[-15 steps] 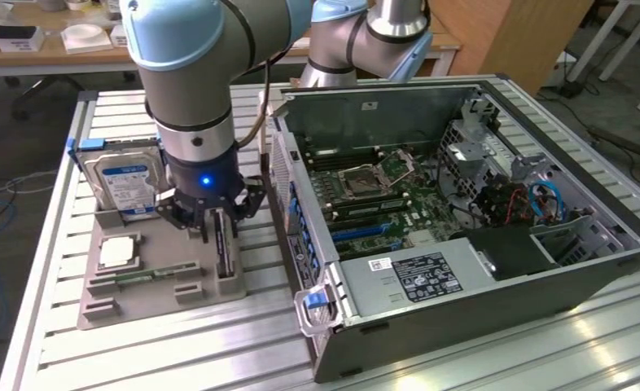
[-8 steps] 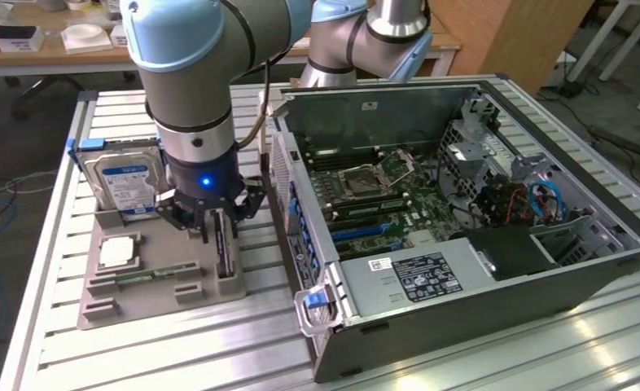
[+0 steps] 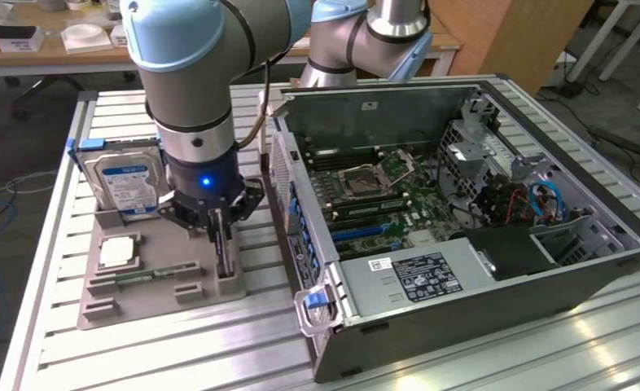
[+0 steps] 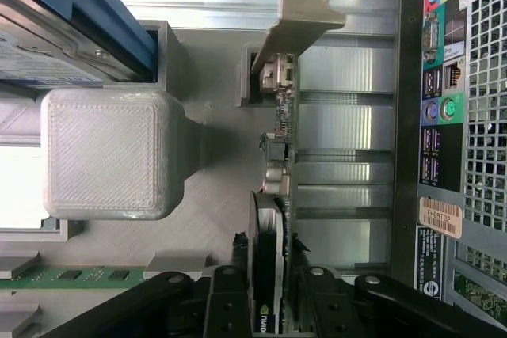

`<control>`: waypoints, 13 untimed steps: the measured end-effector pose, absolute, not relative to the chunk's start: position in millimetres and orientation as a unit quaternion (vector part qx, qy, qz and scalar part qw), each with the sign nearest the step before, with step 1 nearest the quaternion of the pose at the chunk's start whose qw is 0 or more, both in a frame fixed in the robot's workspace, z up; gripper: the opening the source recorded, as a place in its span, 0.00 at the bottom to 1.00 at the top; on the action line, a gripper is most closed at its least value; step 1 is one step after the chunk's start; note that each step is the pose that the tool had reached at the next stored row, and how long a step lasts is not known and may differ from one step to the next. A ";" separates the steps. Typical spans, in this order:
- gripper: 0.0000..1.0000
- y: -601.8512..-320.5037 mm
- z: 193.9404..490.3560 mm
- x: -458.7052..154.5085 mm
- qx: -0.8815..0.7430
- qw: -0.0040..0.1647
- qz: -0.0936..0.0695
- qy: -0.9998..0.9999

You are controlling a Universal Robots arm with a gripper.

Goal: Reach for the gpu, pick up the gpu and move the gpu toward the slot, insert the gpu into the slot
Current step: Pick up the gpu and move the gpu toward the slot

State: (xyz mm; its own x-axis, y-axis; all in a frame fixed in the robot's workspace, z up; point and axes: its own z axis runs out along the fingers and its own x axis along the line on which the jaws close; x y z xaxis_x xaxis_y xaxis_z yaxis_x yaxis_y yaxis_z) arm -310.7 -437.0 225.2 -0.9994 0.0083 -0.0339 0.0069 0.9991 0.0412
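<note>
The gpu [image 3: 226, 259] stands on edge in a slot of the grey holder tray [image 3: 146, 305], left of the computer case in the exterior view. In the wrist view the gpu [image 4: 279, 144] is seen edge-on, with its metal end bracket [image 4: 305, 17] at the far end and its black fan housing [image 4: 265, 227] between my fingers. My gripper [image 3: 221, 232] reaches straight down over the card. In the wrist view the gripper [image 4: 271, 286] has one black finger [image 4: 228, 286] against each face of the card. The blue expansion slots [image 3: 355, 234] lie on the motherboard inside the open case.
The holder tray also carries a silver hard drive with a blue label [image 3: 124, 183], a processor chip [image 3: 117, 252] and a slim green memory stick [image 3: 146, 275]. The open computer case [image 3: 494, 269] lies close beside the tray; its rear port panel [image 4: 444, 132] is right next to the card.
</note>
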 end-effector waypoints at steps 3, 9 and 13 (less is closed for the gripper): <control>0.26 -437.0 225.2 -310.7 0.004 0.017 0.020 1.000; 0.26 -437.0 225.0 -310.6 0.004 0.017 0.021 1.000; 0.26 -437.0 225.0 -310.6 0.004 0.017 0.021 1.000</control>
State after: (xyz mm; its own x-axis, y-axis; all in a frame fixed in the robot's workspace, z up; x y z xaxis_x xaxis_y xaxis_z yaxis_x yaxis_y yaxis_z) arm -310.6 -437.0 225.0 -0.9994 0.0083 -0.0338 0.0069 0.9991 0.0412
